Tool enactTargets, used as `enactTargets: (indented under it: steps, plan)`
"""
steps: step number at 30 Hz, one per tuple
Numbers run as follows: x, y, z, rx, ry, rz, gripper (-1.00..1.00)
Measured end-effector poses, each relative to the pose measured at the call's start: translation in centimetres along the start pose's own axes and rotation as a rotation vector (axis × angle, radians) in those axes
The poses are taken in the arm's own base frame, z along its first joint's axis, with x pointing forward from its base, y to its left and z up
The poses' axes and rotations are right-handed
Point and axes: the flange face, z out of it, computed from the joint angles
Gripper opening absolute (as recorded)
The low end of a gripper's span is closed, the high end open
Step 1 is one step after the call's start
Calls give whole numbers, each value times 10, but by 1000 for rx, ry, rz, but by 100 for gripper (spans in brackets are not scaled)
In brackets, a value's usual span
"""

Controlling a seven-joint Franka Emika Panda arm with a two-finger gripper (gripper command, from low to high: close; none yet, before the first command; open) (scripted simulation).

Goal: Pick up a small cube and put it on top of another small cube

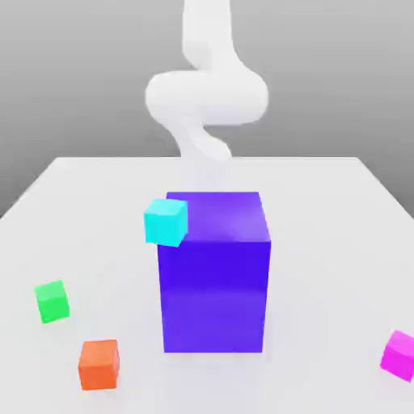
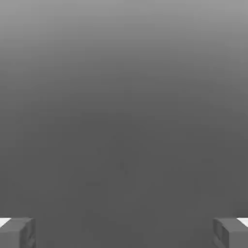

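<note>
We find the gripper (image 2: 124, 232) with its fingers (image 2: 17, 232) spread wide and nothing between them; the hand view shows only blank grey background, so no cube is in its sight. In the exterior view the arm (image 1: 206, 93) rises behind the big blue-violet block (image 1: 214, 271), with the hand out of that camera's frame. The magenta cube (image 1: 399, 354) rests on the table (image 1: 81, 202) near the exterior view's right edge, well apart from the block. The green cube (image 1: 52, 302) rests near the exterior view's left edge, with the orange cube (image 1: 99, 364) near it and closer to the camera. The cyan cube (image 1: 166, 221) appears against the block's upper corner on the exterior view's left; we cannot tell whether it touches the block. We judge the main hazard to be the block itself: it stands between the arm and both task cubes, so a low, direct reach could strike it or dislodge the cyan cube. A second hazard is selection error, since four small cubes of similar size are present. A third is placement: an off-centre release could let the magenta cube slide off the green cube, and a low carry across the table could clip the block or the orange cube.
</note>
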Motion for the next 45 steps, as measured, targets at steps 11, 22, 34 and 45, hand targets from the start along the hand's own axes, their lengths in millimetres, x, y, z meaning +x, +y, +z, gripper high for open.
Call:
enactTargets:
  steps: [11,22,34,45]
  plan:
    - [-110,-53,191,-162,-228,-298,0]
    - [-293,-47,328,-231,-507,-608,0]
    - [-452,19,425,-242,-713,-774,-100]
    - [-428,-4,388,-242,-714,-774,-100]
